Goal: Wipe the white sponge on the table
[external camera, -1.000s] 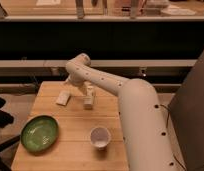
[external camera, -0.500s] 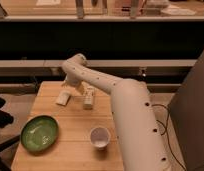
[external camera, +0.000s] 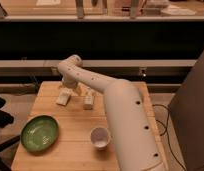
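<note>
We see the small flat off-white sponge (external camera: 63, 98) lying far left on the light wooden plank table (external camera: 72, 152). The gripper (external camera: 69, 90) is right over it, fingers seemingly apart. A white capped carton (external camera: 88, 98) stands beside the sponge. Nearer us, the round green bowl (external camera: 40, 133) shows only its glazed inside, and we cannot tell what the round white cup (external camera: 100, 137) holds.

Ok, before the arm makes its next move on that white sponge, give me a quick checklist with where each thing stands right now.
1. White sponge lying flat on the table: ok.
2. Gripper positioned directly over the sponge, at the table's far side: ok.
3. Gripper in contact with the sponge: cannot tell.
4. Wiping room around the sponge: not ok, the white carton stands close beside it.
5. Cup and green bowl well away, toward the near edge: ok.
</note>
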`<state>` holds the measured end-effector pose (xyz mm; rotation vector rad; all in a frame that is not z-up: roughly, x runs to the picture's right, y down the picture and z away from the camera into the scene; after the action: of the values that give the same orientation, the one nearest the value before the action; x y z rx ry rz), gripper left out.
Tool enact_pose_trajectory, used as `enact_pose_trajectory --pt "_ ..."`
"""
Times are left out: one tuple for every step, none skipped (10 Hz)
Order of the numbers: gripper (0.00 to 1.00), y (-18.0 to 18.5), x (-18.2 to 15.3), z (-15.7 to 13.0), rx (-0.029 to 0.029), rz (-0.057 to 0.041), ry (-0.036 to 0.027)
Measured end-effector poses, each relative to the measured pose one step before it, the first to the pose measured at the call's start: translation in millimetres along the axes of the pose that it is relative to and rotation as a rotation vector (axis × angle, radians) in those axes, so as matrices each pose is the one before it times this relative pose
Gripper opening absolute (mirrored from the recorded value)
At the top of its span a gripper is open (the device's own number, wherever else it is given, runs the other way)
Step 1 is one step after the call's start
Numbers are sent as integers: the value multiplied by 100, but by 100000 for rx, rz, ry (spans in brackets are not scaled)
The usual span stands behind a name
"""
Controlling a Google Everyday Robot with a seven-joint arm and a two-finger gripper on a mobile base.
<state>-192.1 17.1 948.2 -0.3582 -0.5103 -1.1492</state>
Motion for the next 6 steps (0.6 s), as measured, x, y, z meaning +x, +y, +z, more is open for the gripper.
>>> enact_pose_trajectory --pt "80 505 147 212 -1353 -477 -164" --pt "80 77 38 257 -659 -359 -52" --pt "80 -485 -341 485 -298 -798 -606" --pt "80 -543 -383 409 -190 -733 -664" --pt "80 24 -71 247 -603 -212 -229" --pt "80 177 -57 213 -812 -199 -312"
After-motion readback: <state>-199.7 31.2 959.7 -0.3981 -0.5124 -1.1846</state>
